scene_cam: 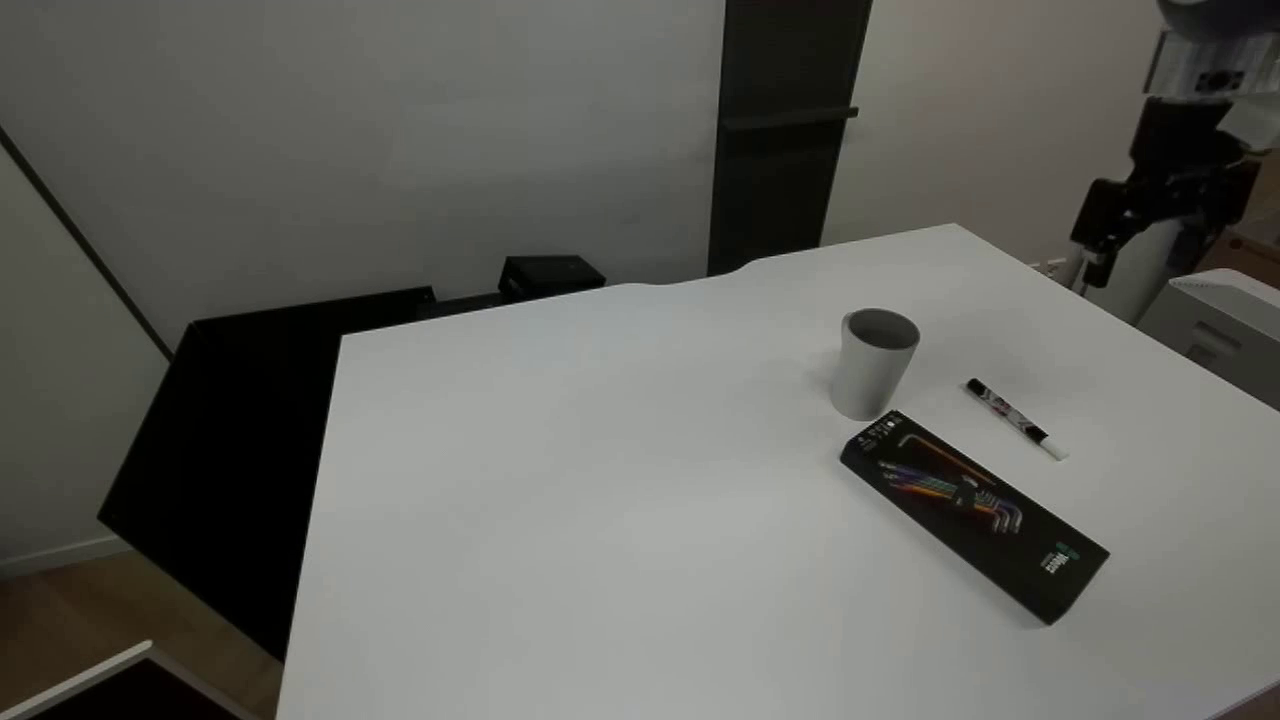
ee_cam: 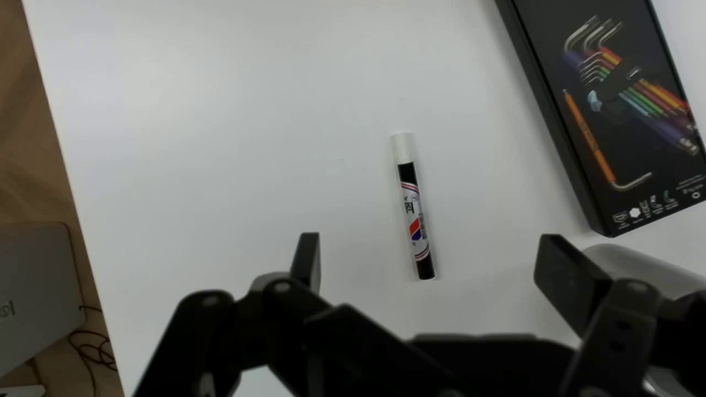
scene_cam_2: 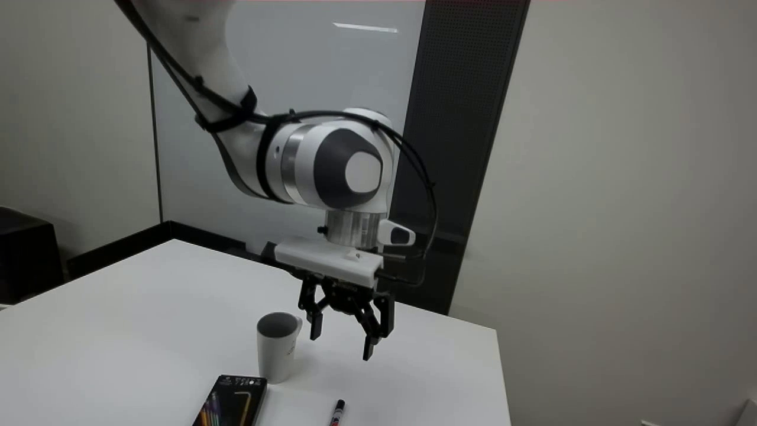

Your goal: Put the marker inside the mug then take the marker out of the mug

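The marker (scene_cam: 1012, 415), black and white with one white end, lies flat on the white table beside the black case. It also shows in an exterior view (scene_cam_2: 337, 414), cut by the frame edge, and in the wrist view (ee_cam: 413, 212). The grey mug (scene_cam: 868, 378) stands upright with its dark inside visible, also in an exterior view (scene_cam_2: 277, 355). In the wrist view the mug (ee_cam: 634, 262) is partly hidden behind the right finger. My gripper (scene_cam_2: 342, 346) is open and empty above the table. In the wrist view its fingers (ee_cam: 429, 259) are spread either side of the marker's black end.
The flat black case (scene_cam: 975, 520) with coloured print lies near the mug and the marker; it also shows in the wrist view (ee_cam: 612, 110). The table edge runs along the left of the wrist view, with a grey device (ee_cam: 36, 298) beyond it.
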Controlling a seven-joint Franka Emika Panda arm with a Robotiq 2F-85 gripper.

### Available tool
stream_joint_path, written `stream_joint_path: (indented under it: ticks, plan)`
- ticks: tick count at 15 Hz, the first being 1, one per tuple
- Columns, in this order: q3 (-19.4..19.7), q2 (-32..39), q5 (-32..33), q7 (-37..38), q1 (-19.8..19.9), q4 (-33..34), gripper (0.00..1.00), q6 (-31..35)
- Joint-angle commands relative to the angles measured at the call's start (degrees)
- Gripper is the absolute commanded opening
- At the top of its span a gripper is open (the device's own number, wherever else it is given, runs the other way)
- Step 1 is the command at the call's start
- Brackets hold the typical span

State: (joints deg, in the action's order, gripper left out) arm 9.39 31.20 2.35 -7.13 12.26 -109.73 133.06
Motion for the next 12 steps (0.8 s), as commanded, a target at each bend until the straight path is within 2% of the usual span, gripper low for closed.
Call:
stream_joint_path:
  ticks: [1, 2, 3, 6, 12]
  plan:
    - [-2.35, 10.88, -1.85, -3.43, 2.74, 10.15, 1.0, 0.32]
    - [-2.86, 12.99, -2.14, -4.08, 3.14, 11.96, 1.0, -1.26]
    - [-1.73, 8.36, -1.01, -2.47, 1.97, 6.3, 1.0, 0.93]
    - [-2.39, 12.97, -1.24, -3.16, 2.57, 9.94, 1.0, 0.81]
    - [-2.45, 16.66, -1.15, -2.63, 2.43, 10.48, 1.0, 3.65]
